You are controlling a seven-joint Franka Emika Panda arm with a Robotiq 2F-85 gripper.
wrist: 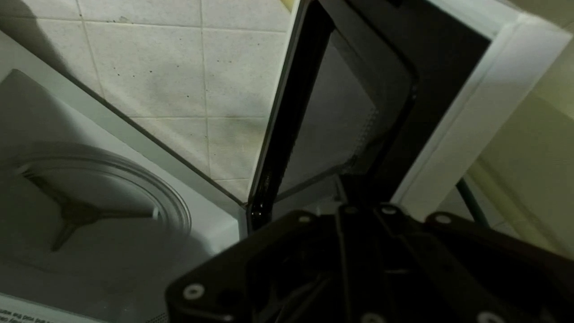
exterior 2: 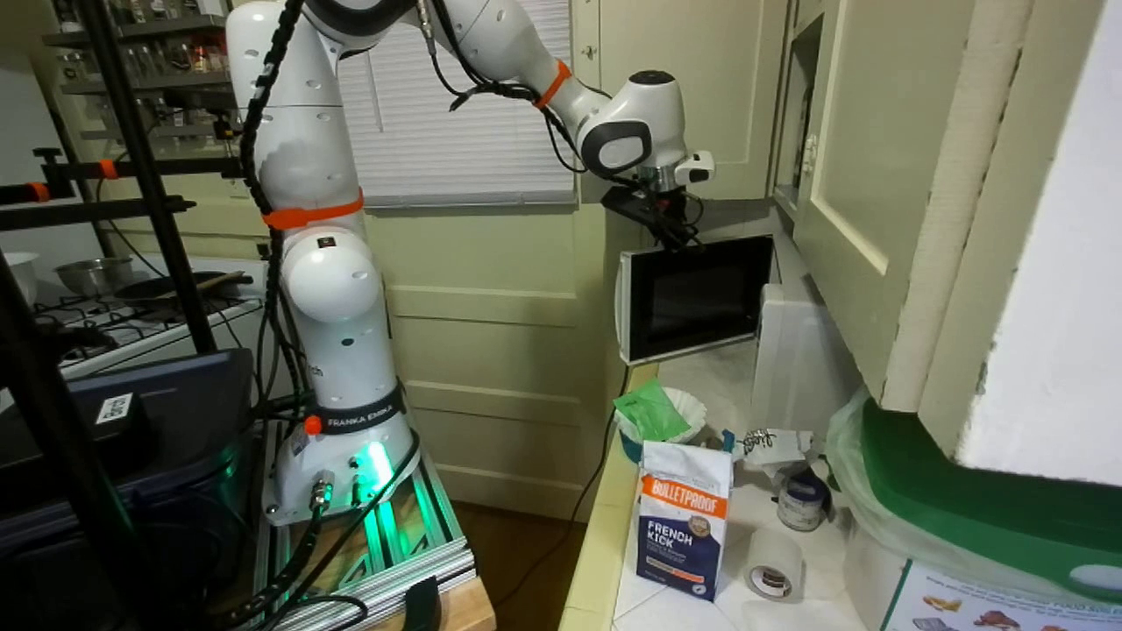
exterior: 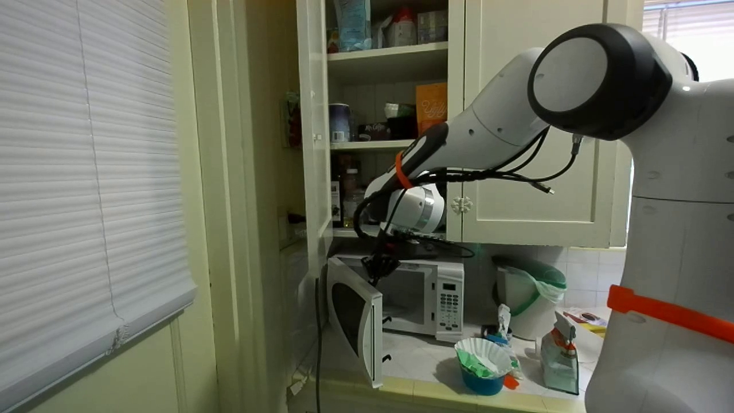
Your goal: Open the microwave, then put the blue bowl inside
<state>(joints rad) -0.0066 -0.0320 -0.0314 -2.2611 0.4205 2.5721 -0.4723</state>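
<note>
Wrist view: can see fingers (wrist: 352,231) pressed together beside opened door (wrist: 385,112); remains to bring blue bowl (exterior: 483,383) from desk (exterior: 413,353) into microwave (exterior: 430,298).

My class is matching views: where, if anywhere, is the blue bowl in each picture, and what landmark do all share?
In an exterior view: blue bowl, near bottom, right of centre.
In an exterior view: blue bowl, below centre, slightly right.
Wrist view: not in it.
Shared landmark: open microwave door.
</note>
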